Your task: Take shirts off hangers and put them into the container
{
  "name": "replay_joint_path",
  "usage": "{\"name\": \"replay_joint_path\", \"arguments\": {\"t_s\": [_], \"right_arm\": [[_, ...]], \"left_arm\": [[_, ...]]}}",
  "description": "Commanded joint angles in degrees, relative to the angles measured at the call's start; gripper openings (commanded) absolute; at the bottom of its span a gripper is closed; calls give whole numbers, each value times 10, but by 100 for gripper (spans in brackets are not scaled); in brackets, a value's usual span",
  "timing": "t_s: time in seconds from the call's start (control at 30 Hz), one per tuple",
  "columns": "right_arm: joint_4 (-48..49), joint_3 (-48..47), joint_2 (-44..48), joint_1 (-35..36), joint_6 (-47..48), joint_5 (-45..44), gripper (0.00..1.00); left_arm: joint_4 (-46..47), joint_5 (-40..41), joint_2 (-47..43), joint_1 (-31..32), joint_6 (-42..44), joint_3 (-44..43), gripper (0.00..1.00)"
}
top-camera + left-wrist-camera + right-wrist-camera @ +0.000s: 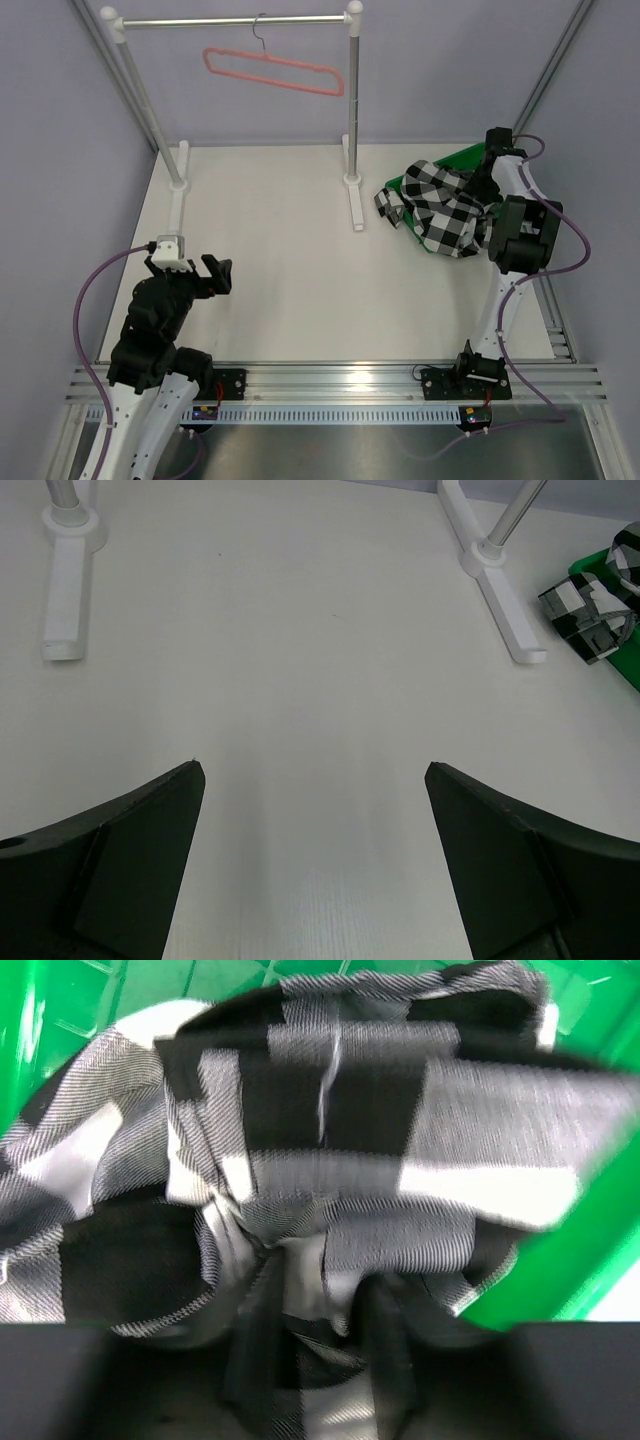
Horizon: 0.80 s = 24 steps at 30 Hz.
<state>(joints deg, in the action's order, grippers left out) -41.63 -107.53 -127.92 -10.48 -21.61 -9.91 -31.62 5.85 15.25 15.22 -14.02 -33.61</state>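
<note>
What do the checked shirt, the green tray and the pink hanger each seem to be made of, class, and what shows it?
Shirt: soft woven fabric, matte; it crumples and folds. Tray: probably rigid plastic, glossy bright green. Hanger: unclear, perhaps coated wire or plastic; thin pink loop, dark metal-looking hook.

Blur smears parts of the right wrist view. The right fingers (570,1380) merge with dark folds of the soft black-and-white checked shirt (330,1160) just ahead of them, so whether they pinch it cannot be told. The shirt hides most of the shallow bright green plastic tray (600,1230). The left fingers (130,870) are clipped by the bottom edge; well ahead and right of them, shirt and tray run off the frame.
</note>
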Motion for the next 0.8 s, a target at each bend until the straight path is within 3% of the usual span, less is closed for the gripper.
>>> {"name": "replay_joint_path", "arguments": {"t_s": [0.0, 0.03, 0.17, 0.47, 0.6, 0.77], "right_arm": [[18, 15, 105, 1, 8, 9, 51], [30, 32, 141, 5, 15, 9, 60], [46, 66, 213, 39, 43, -26, 79], [111, 185, 329, 209, 125, -96, 81], [118, 209, 333, 284, 143, -83, 80], [111, 219, 289, 346, 93, -97, 79]], "left_arm": [[23, -3, -2, 3, -7, 1, 99], [23, -3, -3, 3, -7, 1, 99], [23, -4, -5, 3, -7, 1, 99], [22, -4, -7, 4, -7, 1, 99], [22, -4, -8, 4, -7, 1, 99], [21, -3, -10, 5, -7, 1, 99]]}}
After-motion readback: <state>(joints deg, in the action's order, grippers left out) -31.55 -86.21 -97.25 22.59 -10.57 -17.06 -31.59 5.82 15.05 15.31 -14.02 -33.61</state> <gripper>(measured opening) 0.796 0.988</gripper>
